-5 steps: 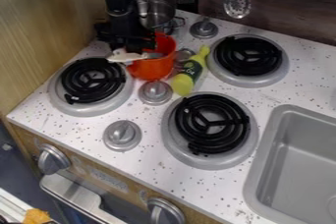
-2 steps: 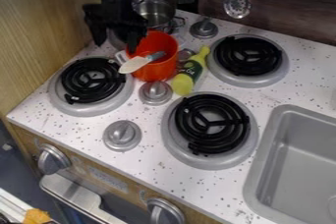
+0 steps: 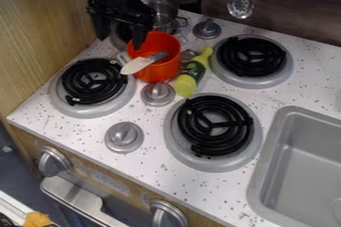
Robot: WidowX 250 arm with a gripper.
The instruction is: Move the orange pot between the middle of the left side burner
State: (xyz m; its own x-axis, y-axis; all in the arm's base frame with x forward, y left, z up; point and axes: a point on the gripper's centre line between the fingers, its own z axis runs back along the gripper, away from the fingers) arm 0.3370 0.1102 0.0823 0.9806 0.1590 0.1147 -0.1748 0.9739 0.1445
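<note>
Plainly, gripper (image 3: 120, 40) unclenched, fingers spread near orange pot (image 3: 158, 67); pot just beside left burner (image 3: 81, 110).

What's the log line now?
pot: orange, upright | location: between front-left burner and yellow bottle | hand: open, by pot's left rim

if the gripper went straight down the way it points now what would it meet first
Likely the orange pot: the gripper has one finger that appears over its rim, though depth is hard to judge.
</note>
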